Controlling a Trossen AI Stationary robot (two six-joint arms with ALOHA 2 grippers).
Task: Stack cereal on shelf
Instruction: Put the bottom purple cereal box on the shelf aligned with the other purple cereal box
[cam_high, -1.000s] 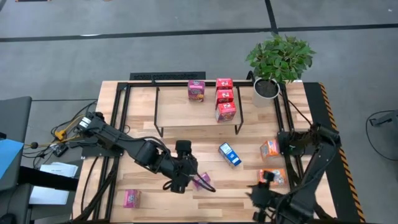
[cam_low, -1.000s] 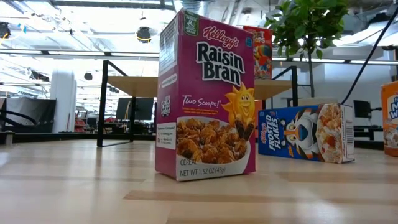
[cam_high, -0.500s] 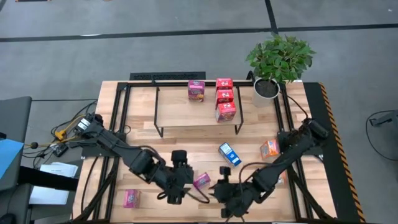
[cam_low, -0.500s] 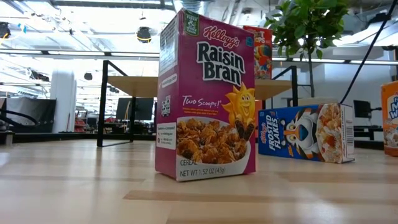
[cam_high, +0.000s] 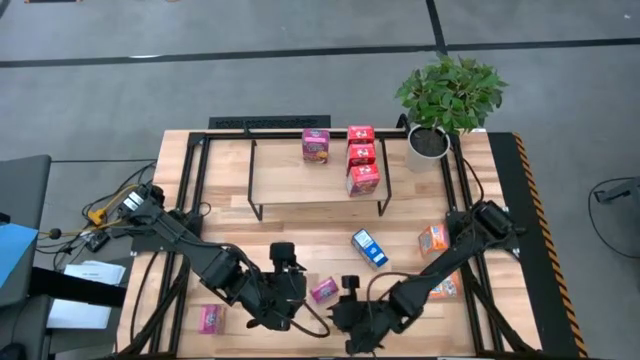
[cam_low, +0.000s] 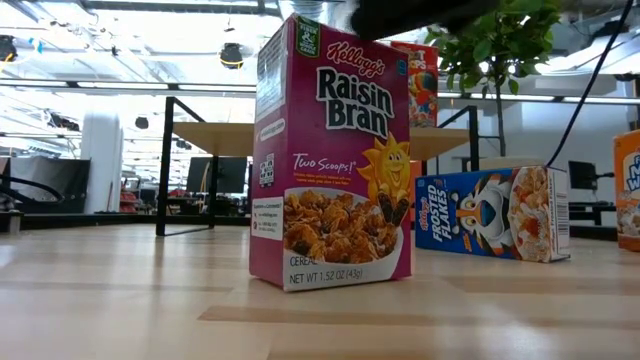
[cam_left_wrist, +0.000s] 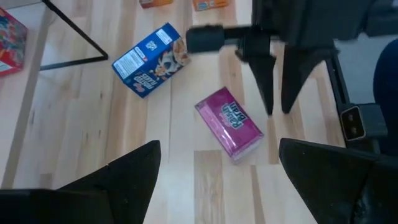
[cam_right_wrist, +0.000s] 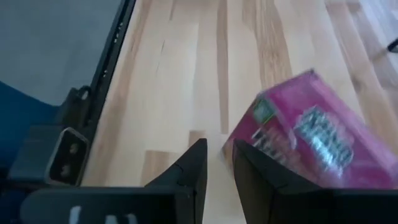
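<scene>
The table spreads wide, with bare wood between the shelf and the near edge. The shelf stands at the far middle; its board is free on the left half. A potted plant sits at the far right corner, just beside the shelf's right end.

The left arm reaches from the table's left side in toward the near middle, high over the wood. The right arm stretches from the right side across toward the same spot, elbow out by the right rail. Both wrists end near the front edge, with little room between them.

On the shelf, one pink box stands next to a row of three red boxes. A blue box lies on its side on the open wood in front of the shelf. Two orange boxes sit by the right rail, the nearer one partly hidden under the right arm. A second pink box lies near the front left corner.

A third pink box stands upright near the front, between the two grippers. The left gripper is just to its left, fingers spread wide and holding nothing. The right gripper hovers just to its right, fingers pointing down and drawn close together with a narrow gap, beside the box and gripping nothing.
</scene>
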